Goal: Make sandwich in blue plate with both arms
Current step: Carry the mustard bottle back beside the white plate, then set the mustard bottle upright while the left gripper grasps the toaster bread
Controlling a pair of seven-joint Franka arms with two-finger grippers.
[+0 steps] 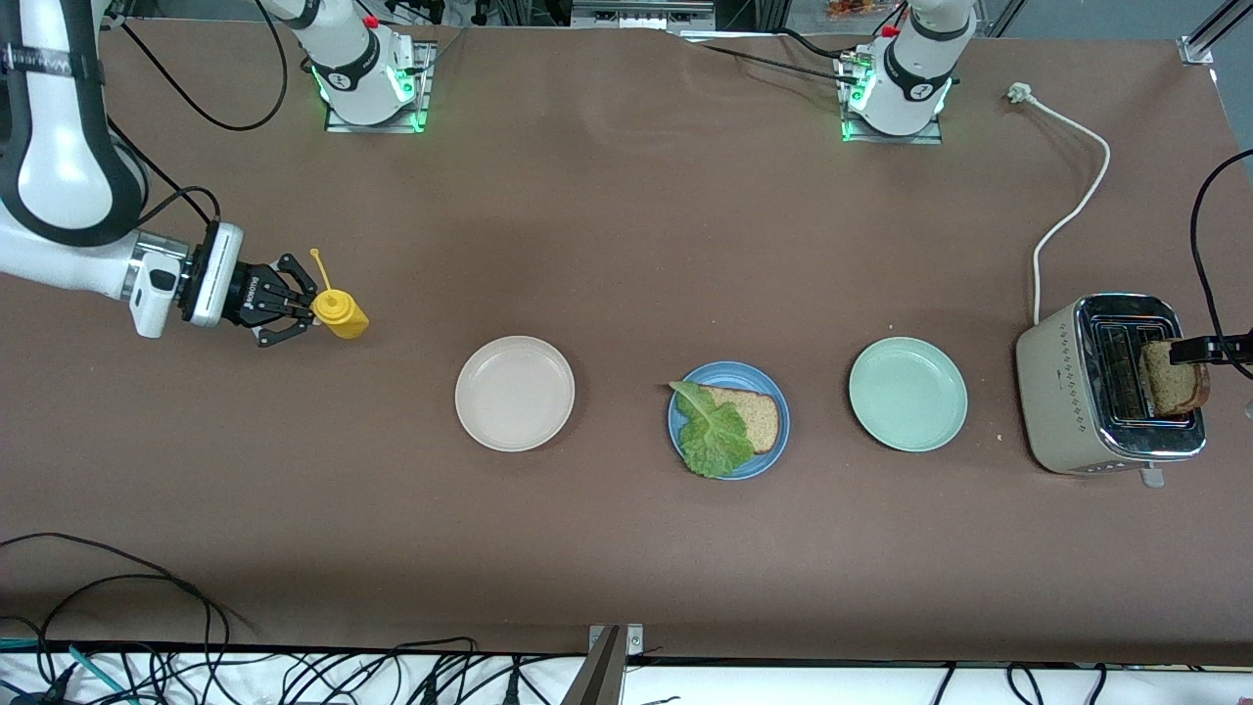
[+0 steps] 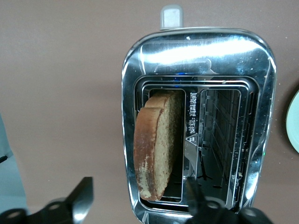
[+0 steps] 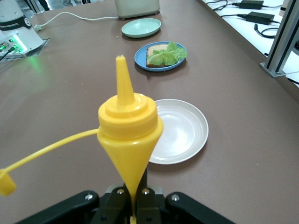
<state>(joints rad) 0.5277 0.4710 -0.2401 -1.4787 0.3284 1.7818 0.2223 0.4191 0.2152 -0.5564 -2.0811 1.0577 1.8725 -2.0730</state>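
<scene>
- The table is covered in a matte brown sheet; black cables trail along its edge nearest the front camera, and metal framing shows at the room's margins.
- At the right arm's end, the right gripper is clamped on a glossy yellow squeeze bottle with a cone nozzle and a cap dangling on a thin strap.
- A round cream-white plate sits bare, smooth and shallow.
- The blue plate lies mid-table between the other two plates, holding one grainy brown bread slice with a ruffled green lettuce leaf partly on it.
- A pale mint-green plate follows.
- At the left arm's end stands a beige toaster with a shiny chrome top and a white cord; a second brown slice stands in one slot.
- The left gripper hangs over the toaster, fingers apart on either side of that slice, not gripping it.
</scene>
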